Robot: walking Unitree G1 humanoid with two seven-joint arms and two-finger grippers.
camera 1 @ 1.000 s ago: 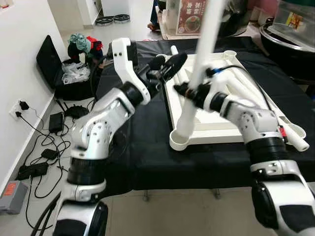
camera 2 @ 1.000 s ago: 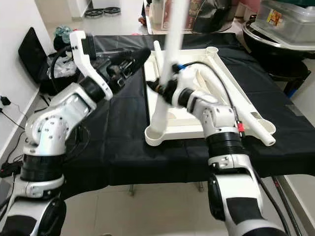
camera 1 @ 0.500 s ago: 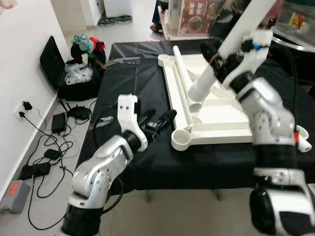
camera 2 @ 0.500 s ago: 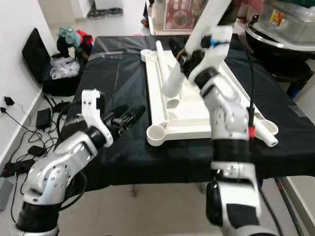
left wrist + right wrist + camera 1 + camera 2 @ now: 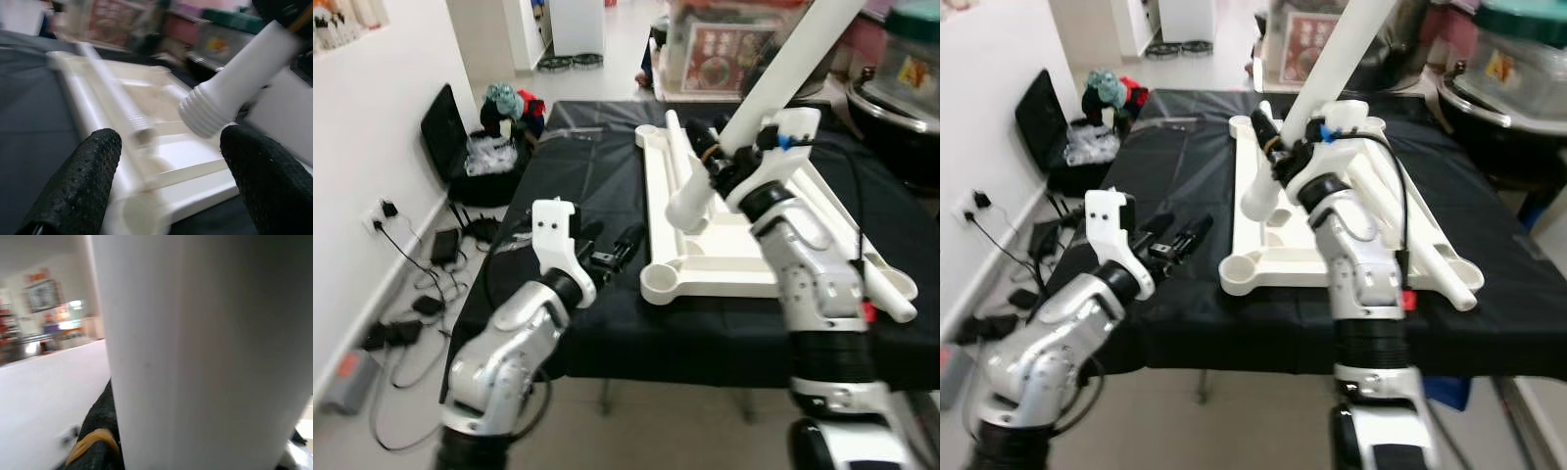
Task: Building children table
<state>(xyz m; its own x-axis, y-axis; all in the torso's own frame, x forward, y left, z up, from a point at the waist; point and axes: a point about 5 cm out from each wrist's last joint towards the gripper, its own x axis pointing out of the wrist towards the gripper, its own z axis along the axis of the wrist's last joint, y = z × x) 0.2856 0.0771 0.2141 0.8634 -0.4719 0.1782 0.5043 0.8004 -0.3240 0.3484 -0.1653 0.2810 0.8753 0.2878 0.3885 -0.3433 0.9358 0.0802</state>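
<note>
Lying across the black-draped table (image 5: 597,186): white tabletop (image 5: 724,250), upside down, rim walls forming a shallow tray. Resting inside it along the left wall: one white leg tube (image 5: 677,147). Sitting empty at the near left corner: round socket (image 5: 663,283). Gripping a second leg (image 5: 773,88), tilted above the tray: right gripper (image 5: 1285,155), clenched. Hovering left of the socket: left gripper (image 5: 612,257), fingers (image 5: 83,186) spread, grasping nothing.

Right gripper (image 5: 729,166) lifts white leg (image 5: 759,108) out of the tabletop's (image 5: 705,264) near-left corner socket. Leg now tilts over the middle. Left gripper (image 5: 607,257) drops toward the black cloth (image 5: 578,186).
</note>
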